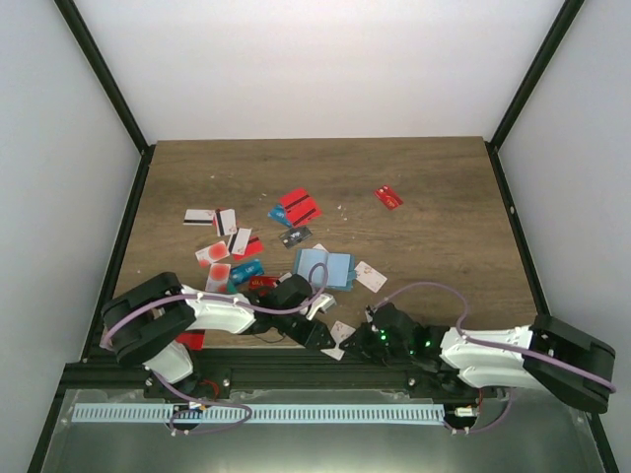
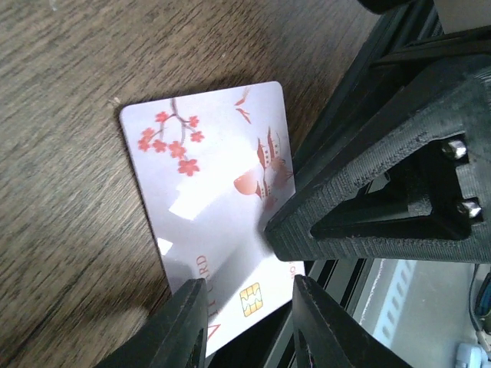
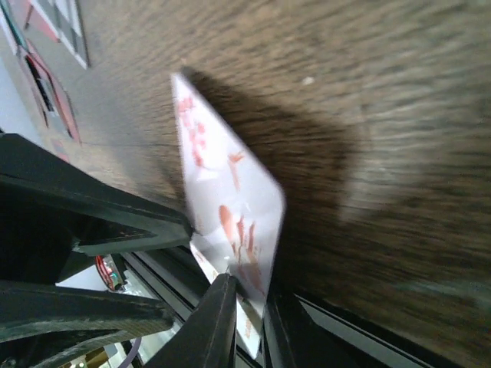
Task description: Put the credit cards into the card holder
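A white credit card with red blossoms lies at the table's near edge, its chip end overhanging the edge. It also shows in the top view and, tilted up, in the right wrist view. My right gripper is shut on this card's long edge; its black finger shows in the left wrist view. My left gripper is open, its fingers on either side of the chip end. The card holder lies open, light blue, mid-table. Several more cards lie scattered behind it, such as red ones.
The black frame rail runs right under the table's near edge below both grippers. A lone red card lies far right, a white card beside the holder, striped white cards at the left. Cage posts stand at the sides.
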Controlling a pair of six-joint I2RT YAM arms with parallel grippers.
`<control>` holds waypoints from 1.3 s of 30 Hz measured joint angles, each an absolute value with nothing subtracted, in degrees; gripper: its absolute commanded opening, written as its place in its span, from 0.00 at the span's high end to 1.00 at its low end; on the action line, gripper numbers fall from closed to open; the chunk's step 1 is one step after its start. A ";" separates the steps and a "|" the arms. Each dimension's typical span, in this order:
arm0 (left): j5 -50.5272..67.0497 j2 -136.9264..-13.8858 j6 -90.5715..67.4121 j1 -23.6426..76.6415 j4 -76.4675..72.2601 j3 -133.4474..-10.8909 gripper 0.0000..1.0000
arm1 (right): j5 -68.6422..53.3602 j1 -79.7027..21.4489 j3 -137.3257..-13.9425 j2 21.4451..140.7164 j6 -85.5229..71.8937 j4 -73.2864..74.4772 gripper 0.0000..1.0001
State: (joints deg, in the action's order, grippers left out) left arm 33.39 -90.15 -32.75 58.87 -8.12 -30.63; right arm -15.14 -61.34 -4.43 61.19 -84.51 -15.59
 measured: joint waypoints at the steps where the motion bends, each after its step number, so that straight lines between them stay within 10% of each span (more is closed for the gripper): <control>1: 33.69 -90.26 -32.82 58.87 -8.47 -30.61 0.68 | -14.98 -61.34 -4.43 60.62 -84.44 -15.59 0.94; 19: 17.19 -72.55 -32.47 49.89 7.84 -40.10 0.67 | -14.68 -47.42 -14.20 46.85 -66.74 -0.93 0.99; 39: 6.94 -89.38 -30.46 33.58 12.58 -50.37 0.79 | -37.45 -24.86 -26.09 82.61 -46.94 -16.73 0.99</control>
State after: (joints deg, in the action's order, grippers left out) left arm 6.94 -89.38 -30.46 33.58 12.58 -50.37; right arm -37.45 -24.86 -26.09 82.61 -46.94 -16.73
